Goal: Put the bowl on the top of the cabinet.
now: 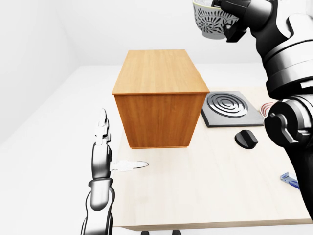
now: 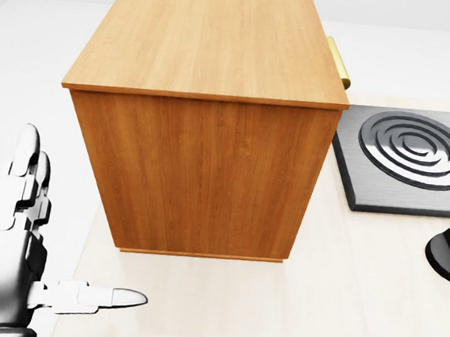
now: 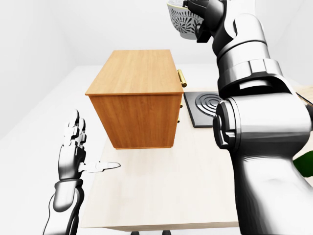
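Observation:
The bowl [image 1: 210, 22], pale with a dark leaf pattern, hangs high at the top of the left-eye view, above and to the right of the cabinet. My right hand [image 1: 231, 15] is shut on its rim and side. The wooden cabinet [image 2: 204, 95] stands on the light table [image 2: 274, 317], its flat top bare. My left hand [image 2: 76, 222] is open beside the table's left edge, below and left of the cabinet, fingers upright and thumb pointing right. It holds nothing. The head view does not show the bowl.
A black burner plate [image 2: 408, 158] with concentric rings lies right of the cabinet, with a black knob [image 2: 449, 255] below it. A brass handle [image 2: 339, 61] sticks out of the cabinet's right side. A small blue object [image 1: 289, 181] lies near the table's right edge.

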Robot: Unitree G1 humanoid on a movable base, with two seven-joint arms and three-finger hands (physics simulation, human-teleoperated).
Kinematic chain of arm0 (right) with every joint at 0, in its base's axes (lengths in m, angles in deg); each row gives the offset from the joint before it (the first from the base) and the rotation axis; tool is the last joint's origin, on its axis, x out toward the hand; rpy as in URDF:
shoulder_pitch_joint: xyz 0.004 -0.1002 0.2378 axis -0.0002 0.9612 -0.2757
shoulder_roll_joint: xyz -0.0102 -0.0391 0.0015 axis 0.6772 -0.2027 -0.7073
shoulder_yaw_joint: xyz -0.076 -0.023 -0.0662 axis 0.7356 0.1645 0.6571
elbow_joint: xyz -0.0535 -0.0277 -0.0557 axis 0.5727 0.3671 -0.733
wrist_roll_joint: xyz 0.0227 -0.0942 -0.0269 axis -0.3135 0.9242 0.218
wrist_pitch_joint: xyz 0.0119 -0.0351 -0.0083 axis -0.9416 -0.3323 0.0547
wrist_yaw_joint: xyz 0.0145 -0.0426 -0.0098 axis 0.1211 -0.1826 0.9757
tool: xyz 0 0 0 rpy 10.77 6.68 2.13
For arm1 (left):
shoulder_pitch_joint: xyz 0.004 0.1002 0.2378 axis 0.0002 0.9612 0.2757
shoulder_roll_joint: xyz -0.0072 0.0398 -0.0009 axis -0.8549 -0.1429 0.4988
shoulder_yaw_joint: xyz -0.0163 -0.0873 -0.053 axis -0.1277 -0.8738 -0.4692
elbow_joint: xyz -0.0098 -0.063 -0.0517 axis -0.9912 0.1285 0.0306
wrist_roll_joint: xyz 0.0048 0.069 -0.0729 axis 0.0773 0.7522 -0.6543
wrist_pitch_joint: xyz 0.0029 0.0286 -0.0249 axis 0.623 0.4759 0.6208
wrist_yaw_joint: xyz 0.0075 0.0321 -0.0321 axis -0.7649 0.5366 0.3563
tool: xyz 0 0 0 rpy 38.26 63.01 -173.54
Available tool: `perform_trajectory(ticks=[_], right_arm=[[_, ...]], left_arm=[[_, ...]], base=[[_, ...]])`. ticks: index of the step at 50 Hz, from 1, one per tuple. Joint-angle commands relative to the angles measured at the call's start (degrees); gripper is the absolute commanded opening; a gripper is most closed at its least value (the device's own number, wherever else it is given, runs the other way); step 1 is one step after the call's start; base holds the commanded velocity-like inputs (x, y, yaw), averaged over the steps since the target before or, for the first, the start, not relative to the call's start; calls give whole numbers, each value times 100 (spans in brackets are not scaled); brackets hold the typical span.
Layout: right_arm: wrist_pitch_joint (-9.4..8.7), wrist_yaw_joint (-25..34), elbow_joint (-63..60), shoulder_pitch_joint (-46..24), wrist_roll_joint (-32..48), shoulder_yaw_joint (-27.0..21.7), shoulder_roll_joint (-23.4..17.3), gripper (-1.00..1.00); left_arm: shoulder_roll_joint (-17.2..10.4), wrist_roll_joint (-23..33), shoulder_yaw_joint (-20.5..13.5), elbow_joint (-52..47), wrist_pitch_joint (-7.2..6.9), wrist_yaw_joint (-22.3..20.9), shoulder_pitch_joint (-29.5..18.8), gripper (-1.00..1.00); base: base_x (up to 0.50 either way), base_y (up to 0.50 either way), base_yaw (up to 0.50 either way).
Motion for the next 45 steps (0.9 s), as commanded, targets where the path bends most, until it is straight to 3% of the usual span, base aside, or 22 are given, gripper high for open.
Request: perform_trajectory(ticks=[1,20,45], right_arm=[[0,-216,87,-373,222,51,988,-100],[0,-309,34,-224,62,193,1792,-100],[0,-568,42,513,-43,271,1963,-100]], left_arm=[[-4,-50,-22,17,0,-34,0,100],[7,-61,-62,-39,0,-42,-37,100],[3,-57,-72,35,0,-46,-72,100]], base=[[0,0,0],[0,0,0],[0,0,0]])
